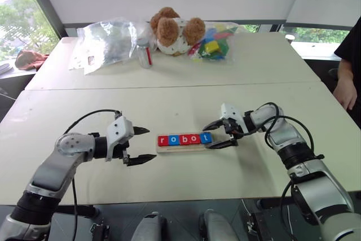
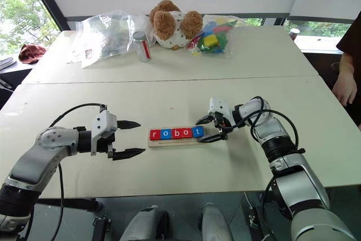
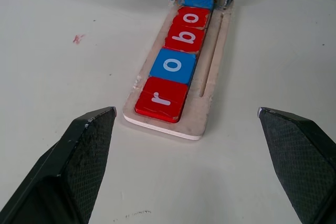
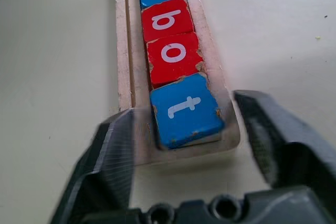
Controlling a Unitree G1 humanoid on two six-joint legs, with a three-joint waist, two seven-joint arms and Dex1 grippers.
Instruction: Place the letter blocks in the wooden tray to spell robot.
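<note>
All five letter blocks (image 1: 185,139) sit in the wooden tray (image 3: 212,85) on the table (image 1: 169,100), spelling robot — the right pincer (image 1: 220,134) gapes around the t, left pincer (image 1: 138,145) wide; next, withdraw cleanly.

White table (image 1: 169,71) spans frame, seam running across its middle. At far edge: brown teddy bear (image 1: 175,29) sits between crumpled clear plastic bag (image 1: 107,43) and bag of yellow, green, multicoloured toy blocks (image 1: 213,42). Small clear jar (image 1: 145,53) with red label stands just beside bear. Reddish cloth (image 1: 31,58) lies past table's left end. Person's hand (image 1: 345,91) and dark sleeve at right edge. Windows behind show greenery.
</note>
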